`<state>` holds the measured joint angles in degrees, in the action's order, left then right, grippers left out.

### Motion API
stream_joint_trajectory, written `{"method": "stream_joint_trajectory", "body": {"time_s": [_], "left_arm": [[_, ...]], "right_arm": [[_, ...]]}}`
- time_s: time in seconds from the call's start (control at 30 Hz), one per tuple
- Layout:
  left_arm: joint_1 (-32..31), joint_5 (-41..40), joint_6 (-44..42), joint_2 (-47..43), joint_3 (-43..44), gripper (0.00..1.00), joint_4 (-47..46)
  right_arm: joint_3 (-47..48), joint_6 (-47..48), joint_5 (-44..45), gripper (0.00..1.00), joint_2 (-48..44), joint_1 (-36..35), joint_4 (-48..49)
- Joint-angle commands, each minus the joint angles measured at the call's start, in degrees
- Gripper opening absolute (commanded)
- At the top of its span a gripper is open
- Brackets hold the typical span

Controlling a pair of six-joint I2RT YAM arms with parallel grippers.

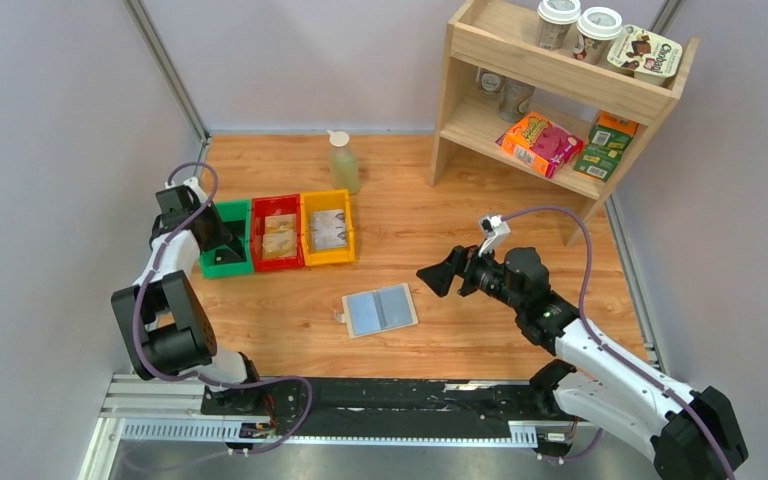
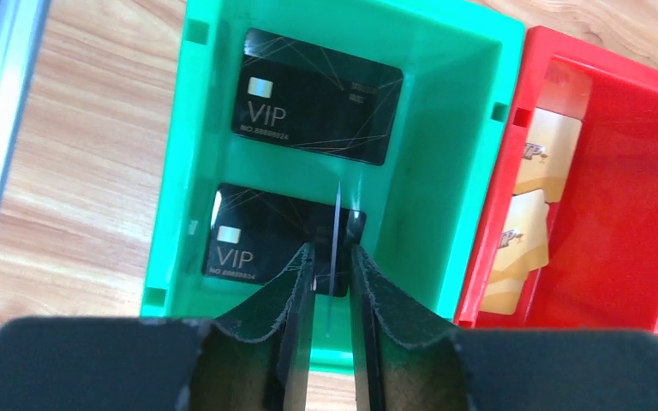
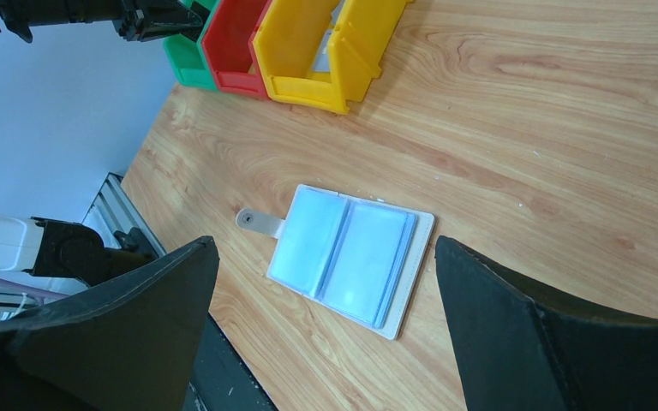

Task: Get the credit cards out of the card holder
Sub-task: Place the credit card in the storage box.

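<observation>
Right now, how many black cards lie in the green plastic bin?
2 black VIP cards: the far card at the green plastic bin's far end, the near card by the left gripper. A thin edge-on card stands between its fingers; others may be hidden.

We take the card holder [image 1: 380,310] as the centre of the table [image 1: 440,190]. At ten o'clock three bins stand in a row: the left bin [image 1: 225,268], the middle bin [image 1: 278,263] and the right bin [image 1: 330,258], each with credit cards [image 2: 317,94] in it. The bottle [image 1: 342,163] stands behind the right bin, near twelve o'clock. The shelf [image 1: 570,72] is at one o'clock. The left gripper [image 2: 331,250] hangs over the left bin.
</observation>
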<state>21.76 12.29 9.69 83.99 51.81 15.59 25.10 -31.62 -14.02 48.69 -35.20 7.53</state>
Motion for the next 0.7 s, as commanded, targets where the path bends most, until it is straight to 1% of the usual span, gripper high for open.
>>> {"method": "stream_joint_trajectory", "body": {"time_s": [0.0,0.03,0.13,0.17,0.2,0.27,0.33,0.4,0.47,0.53,0.57,0.6,0.63,0.67], "left_arm": [[0.3,-3.5,-1.78,-2.33,0.84,0.35,-1.18],[0.21,-5.33,-1.7,-2.94,0.75,0.36,-1.18],[0.21,-7.81,-1.7,-5.05,1.01,0.52,0.05],[0.3,-7.9,-1.61,-5.41,1.18,0.53,0.4],[0.3,-8.07,-1.43,-6.37,1.36,0.66,1.01],[0.21,-8.34,-0.82,-8.3,1.71,0.68,1.98],[0.21,-9.04,0.32,-10.76,1.71,0.73,3.12],[-0.22,-9.83,2.25,-13.65,2.59,0.74,5.92],[-2.24,-10.18,4.36,-17.16,3.73,0.74,9.08],[-7.14,-10.19,7.34,-20.68,4.79,0.74,12.95],[-8.39,-9.58,9.1,-23.49,4.7,0.75,13.93],[-11.62,-8.96,10.33,-24.65,4.44,0.75,15.42],[-13.39,-8.95,12.26,-27.62,3.22,0.75,15.95],[-17.59,-9.13,14.28,-29.04,1.9,0.74,16.22]], "right_arm": [[0.03,1.2,0.31,1.0,-0.7,-0.13,1.7],[0.03,1.29,0.57,1.0,-0.96,-0.13,1.44],[0.47,1.73,1.01,1.0,-1.31,-0.13,0.3],[0.56,1.73,1.1,1.0,-1.4,-0.13,-0.14],[0.74,1.82,1.28,1.0,-1.49,-0.13,-0.67],[1.26,1.91,1.71,1.0,-1.4,-0.13,-1.99],[1.96,2.17,2.76,1.0,-1.31,-0.13,-3.65],[3.45,2.26,4.43,1.0,-0.88,-0.13,-6.28],[5.12,2.7,4.7,0.98,0.09,-0.13,-9.53],[6.71,2.35,4.88,0.95,1.67,-0.31,-11.39],[7.41,2.09,4.88,0.93,2.81,-0.39,-11.92],[7.94,1.74,4.97,0.91,4.12,-0.57,-12.36],[8.55,1.39,4.97,0.88,5.27,-0.92,-12.8],[9.26,1.21,4.79,0.85,6.76,-1.36,-13.41]]}}
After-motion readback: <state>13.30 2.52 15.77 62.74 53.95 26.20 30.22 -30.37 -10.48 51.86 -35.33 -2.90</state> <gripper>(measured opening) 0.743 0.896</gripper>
